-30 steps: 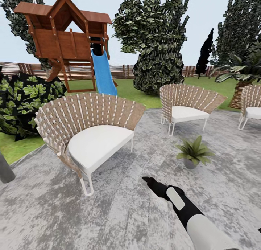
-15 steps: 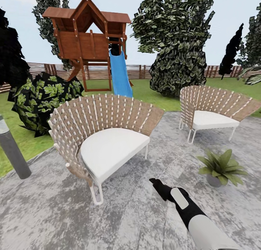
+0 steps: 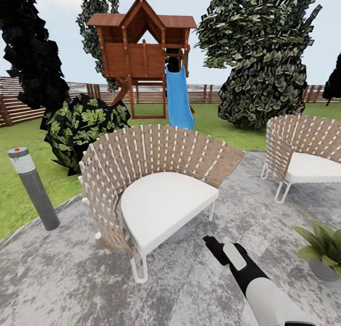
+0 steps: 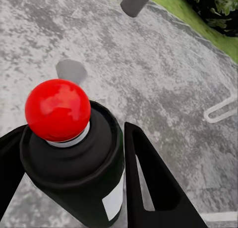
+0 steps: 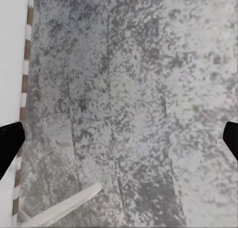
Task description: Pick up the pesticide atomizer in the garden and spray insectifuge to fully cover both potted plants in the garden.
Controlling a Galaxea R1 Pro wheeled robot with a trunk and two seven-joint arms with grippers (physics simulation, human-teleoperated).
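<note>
The left gripper (image 4: pixel 74 173) pinches a dark cylindrical pesticide atomizer (image 4: pixel 79 168) with a glossy red knob; right gripper (image 5: pixel 119 138) spread.

In front of my right gripper (image 3: pixel 208 241): the big woven chair (image 3: pixel 156 184) is near and blocks the way straight ahead.
Under my right gripper (image 5: pixel 119 138): open grey paving (image 5: pixel 148 89), lots of room between my wide-apart fingers.
To my right: a potted plant (image 3: pixel 322 248) sits low on the paving.
Far right: a second chair (image 3: pixel 303 155), with a free path between the two chairs.
To my left: a grey post (image 3: pixel 33 189) stands at the paving's edge; bare ground lies between it and the chair.
My left gripper (image 4: pixel 74 153): full, it grips the bottle (image 4: pixel 79 173).
</note>
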